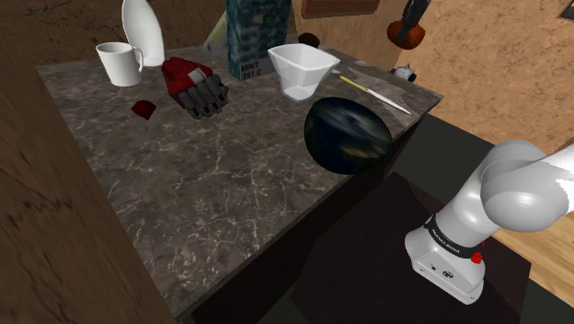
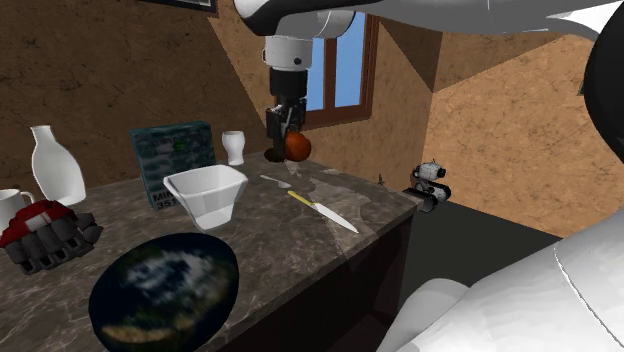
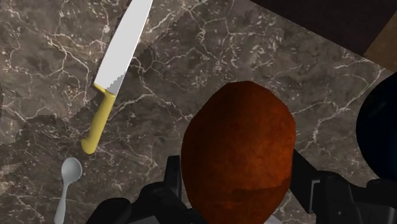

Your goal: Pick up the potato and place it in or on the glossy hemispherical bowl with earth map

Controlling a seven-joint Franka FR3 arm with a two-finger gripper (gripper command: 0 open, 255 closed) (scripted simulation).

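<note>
Two bowls [image 1: 302, 66] [image 1: 350, 136], one knife [image 3: 113, 73], one potato [image 3: 238, 153]

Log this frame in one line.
gripper: shut on potato | potato: off counter | bowl: no potato yet | next: move to bowl

Above counter [image 3: 51, 63], potato [image 3: 238, 153] near knife [image 3: 118, 70]

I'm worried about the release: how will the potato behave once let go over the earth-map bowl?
The potato looks rounded and oval, so it will probably roll when released. It shows no dent in the claw, so likely stiff. The bowl is glossy and sits near the counter edge, so a high drop might skitter off.
</note>
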